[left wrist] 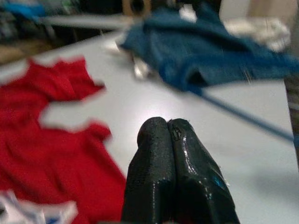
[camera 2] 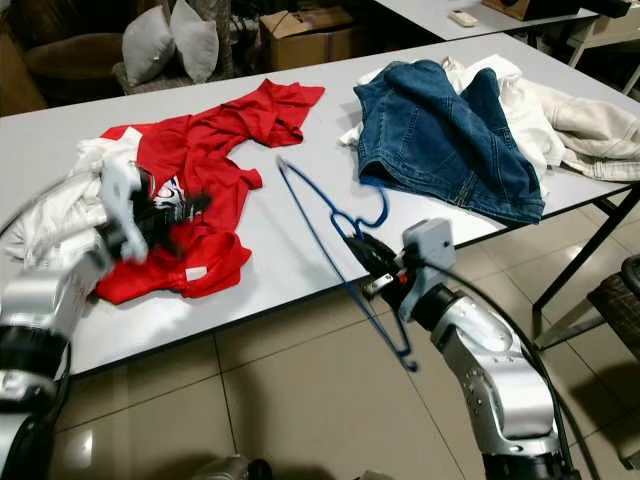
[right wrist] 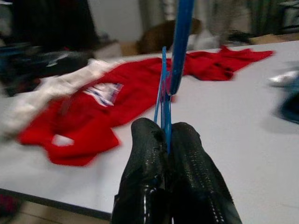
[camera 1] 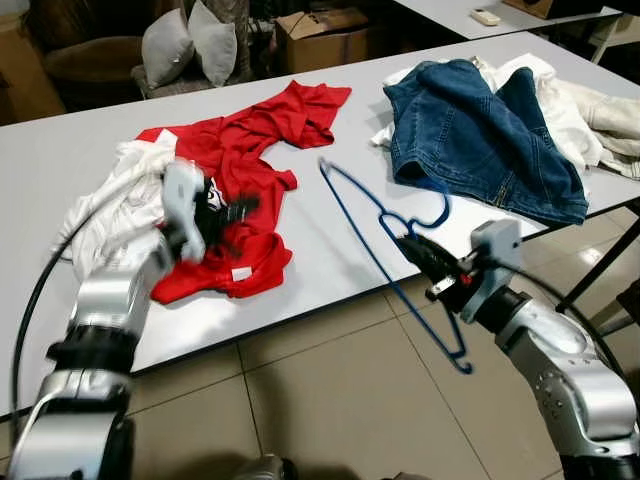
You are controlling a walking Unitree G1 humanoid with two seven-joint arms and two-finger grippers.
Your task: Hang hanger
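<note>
A thin blue wire hanger is held over the front edge of the grey table, its hook curling toward the denim. My right gripper is shut on the hanger near its hook; in the right wrist view the blue wire runs up between the closed fingers. My left gripper hovers over the red T-shirt, blurred by motion. In the left wrist view its two black fingers are pressed together with nothing between them.
A blue denim garment lies at the table's right on white and cream clothes. A white garment lies at the left. Behind the table stand cushions and a cardboard box. Tiled floor lies below.
</note>
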